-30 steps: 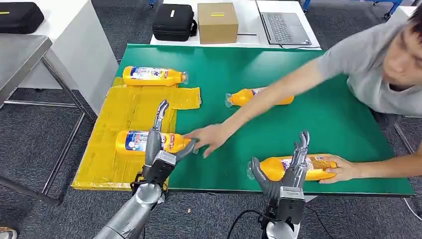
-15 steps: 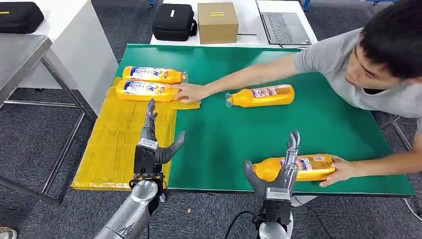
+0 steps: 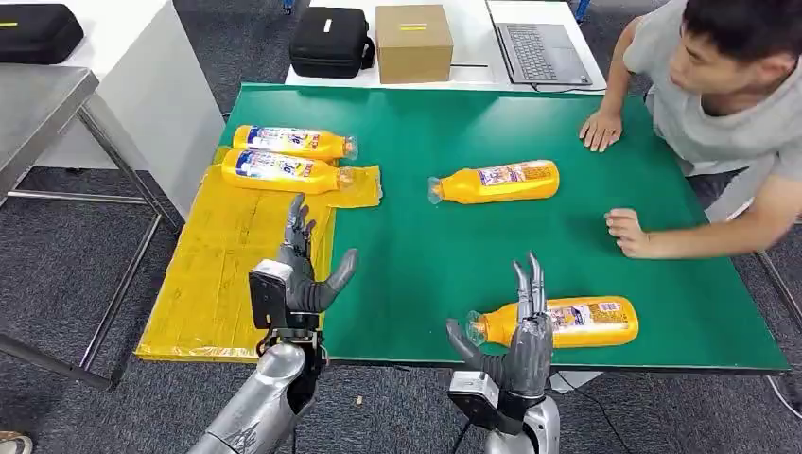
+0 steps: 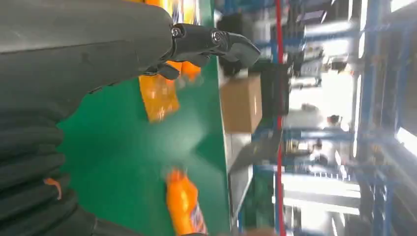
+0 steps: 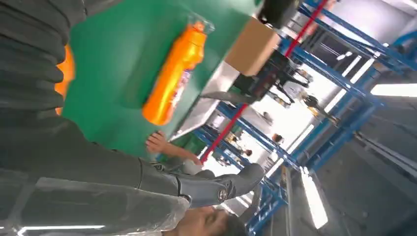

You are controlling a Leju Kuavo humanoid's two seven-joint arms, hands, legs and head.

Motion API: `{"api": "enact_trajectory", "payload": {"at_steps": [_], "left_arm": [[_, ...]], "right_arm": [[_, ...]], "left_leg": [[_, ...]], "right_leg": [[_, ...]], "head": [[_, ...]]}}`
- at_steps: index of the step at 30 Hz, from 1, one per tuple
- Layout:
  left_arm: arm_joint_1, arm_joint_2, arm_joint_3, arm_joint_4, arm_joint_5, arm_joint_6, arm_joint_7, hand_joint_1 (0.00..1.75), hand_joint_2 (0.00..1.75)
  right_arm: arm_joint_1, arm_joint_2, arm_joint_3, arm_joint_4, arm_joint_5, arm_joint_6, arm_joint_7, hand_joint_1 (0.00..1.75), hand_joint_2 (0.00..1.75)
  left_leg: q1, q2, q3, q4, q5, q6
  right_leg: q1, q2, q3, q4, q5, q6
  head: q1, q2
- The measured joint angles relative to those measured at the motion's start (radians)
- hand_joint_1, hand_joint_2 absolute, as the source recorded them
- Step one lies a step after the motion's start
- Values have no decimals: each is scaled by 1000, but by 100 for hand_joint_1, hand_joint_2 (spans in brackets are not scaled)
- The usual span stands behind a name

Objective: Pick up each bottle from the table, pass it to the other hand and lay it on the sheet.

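Note:
Two orange bottles [image 3: 293,143] [image 3: 279,171] lie side by side at the far end of the yellow sheet [image 3: 217,274]. A third orange bottle [image 3: 496,182] lies mid-table, also seen as the bottle [image 5: 174,73] in the right wrist view. A fourth bottle [image 3: 558,322] lies near the front edge. My left hand [image 3: 301,270] hovers open over the sheet's right edge, holding nothing. My right hand [image 3: 515,345] stands open just in front of the near bottle's cap end, fingers up, apart from it.
A person leans in at the right, one hand [image 3: 601,130] on the far table edge, the other hand [image 3: 629,232] resting mid-right. Beyond the green table [image 3: 454,255] sit a cardboard box [image 3: 413,43], a black case [image 3: 329,42] and a laptop [image 3: 539,52].
The person slid one bottle from beside my left hand to the sheet's far end, let go of the near bottle, and pulled both arms back. My hands shifted only slightly.

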Motion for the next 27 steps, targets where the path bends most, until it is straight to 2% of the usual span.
{"api": "enact_trajectory", "payload": {"at_steps": [6, 14, 21, 27], "left_arm": [[-1, 0, 0, 0, 8, -3, 2, 0, 175], [-7, 18, 0, -1, -5, -54, -24, 0, 175], [14, 55, 0, -35, -82, -111, -20, 0, 175], [39, 70, 0, -62, -101, -102, -18, 0, 175]], "right_arm": [[1, -9, -5, 33, 8, 0, 0, 0, 175], [36, -59, -57, 5, 202, -1, 5, 0, 175], [43, -187, -142, 21, 464, -1, 266, 0, 175], [41, -280, -154, 33, 552, 15, 417, 0, 175]], "left_leg": [[0, 0, 0, 0, 0, 0], [0, 0, 0, 0, 0, 0], [-1, 0, 0, 0, 0, 0], [-1, 0, 0, 0, -1, 0]], "right_leg": [[0, 0, 0, 0, 0, 0], [0, 0, 0, 0, 0, 0], [-1, 0, 0, 0, 0, 0], [0, 0, 0, 0, 0, 0]], "head": [[0, 0], [0, 0], [0, 0], [0, 0]]}}
